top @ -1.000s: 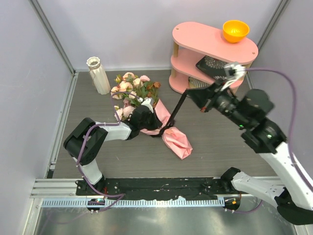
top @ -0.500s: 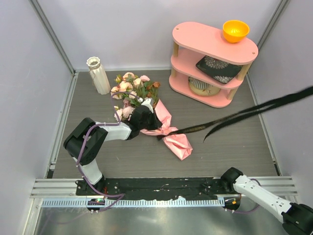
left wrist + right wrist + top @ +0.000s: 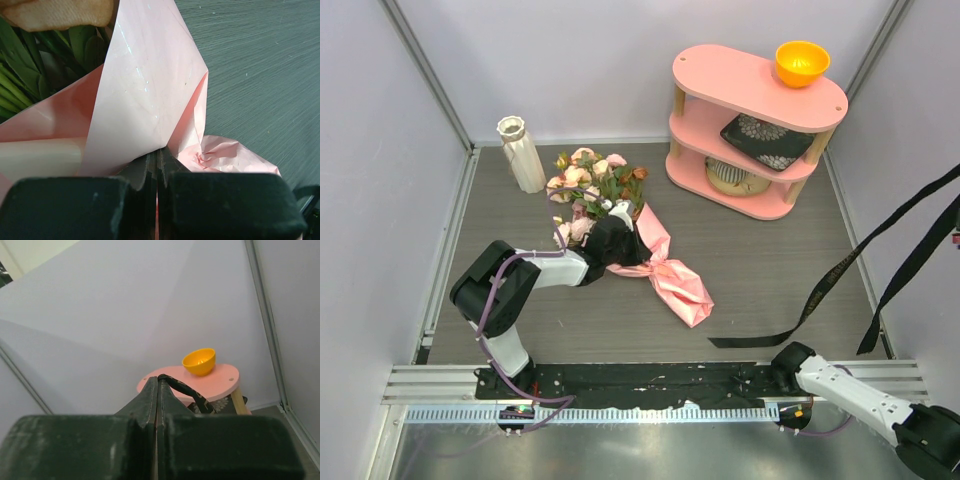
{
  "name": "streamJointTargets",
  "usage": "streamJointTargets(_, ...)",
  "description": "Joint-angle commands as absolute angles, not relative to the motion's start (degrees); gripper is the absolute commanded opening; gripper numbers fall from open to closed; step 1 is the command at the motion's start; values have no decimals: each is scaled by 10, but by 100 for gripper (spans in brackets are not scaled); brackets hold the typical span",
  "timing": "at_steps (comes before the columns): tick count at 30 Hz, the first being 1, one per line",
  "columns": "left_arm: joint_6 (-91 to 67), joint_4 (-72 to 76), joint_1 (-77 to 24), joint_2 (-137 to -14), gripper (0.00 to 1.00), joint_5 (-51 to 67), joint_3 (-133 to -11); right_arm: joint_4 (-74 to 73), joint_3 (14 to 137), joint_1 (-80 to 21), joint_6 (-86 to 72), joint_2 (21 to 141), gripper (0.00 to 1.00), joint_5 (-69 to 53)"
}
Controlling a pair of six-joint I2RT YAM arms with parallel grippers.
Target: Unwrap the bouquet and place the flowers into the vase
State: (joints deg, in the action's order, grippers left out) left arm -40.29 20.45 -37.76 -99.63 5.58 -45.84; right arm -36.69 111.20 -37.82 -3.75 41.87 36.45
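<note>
I judged step 1 of 2, the unwrapping, about half done: my right gripper was pinched shut on the black ribbon, which hung clear of the bouquet, its tail by the near right edge of the table; my left gripper was clamped on the pink wrap near the table's middle. Next, I reckoned, the ribbon wanted dropping aside and the paper peeling off the flowers; the vase stood at the far left corner.

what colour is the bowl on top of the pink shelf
The bowl is orange; it shows best in the top external view.
</note>
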Motion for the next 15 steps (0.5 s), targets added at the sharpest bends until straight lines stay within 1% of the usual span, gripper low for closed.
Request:
streamJointTargets(1, -394, 193, -374, -991, 0, 43, -451, -367, 1029, -381, -46, 415, 1, 400)
streamJointTargets(2, -394, 192, -374, -992, 0, 43, -451, -360, 998, -381, -61, 414, 1, 383)
streamJointTargets(3, -394, 192, -374, -991, 0, 43, -451, -357, 938, -381, -91, 415, 1, 374)
streamJointTargets(5, -394, 192, -374, -991, 0, 43, -451, -351, 878, -381, -129, 424, 1, 366)
streamJointTargets(6, -394, 192, -374, -992, 0, 43, -451, -347, 817, -381, -154, 428, 1, 374)
streamJointTargets(8, -394, 193, -374, -991, 0, 44, -450, -335, 749, -381, -243, 434, 1, 393)
streamJointTargets(9, -394, 194, -374, -990, 0, 43, -449, -335, 681, -381, -281, 437, 1, 406)
streamJointTargets(10, -394, 194, -374, -989, 0, 44, -448, -336, 649, -381, -357, 439, 1, 405)
streamJointTargets(11, -394, 194, -374, -989, 0, 43, -448, -342, 619, -381, -395, 443, 1, 404)
streamJointTargets(12, -394, 194, -374, -988, 0, 44, -447, -353, 563, -380, -429, 446, 1, 403)
streamJointTargets(14, -395, 197, -374, -988, 0, 45, -446, -378, 518, -379, -539, 457, 1, 403)
streamJointTargets(15, -395, 198, -374, -987, 0, 45, -446, -392, 474, -378, -576, 461, 1, 396)
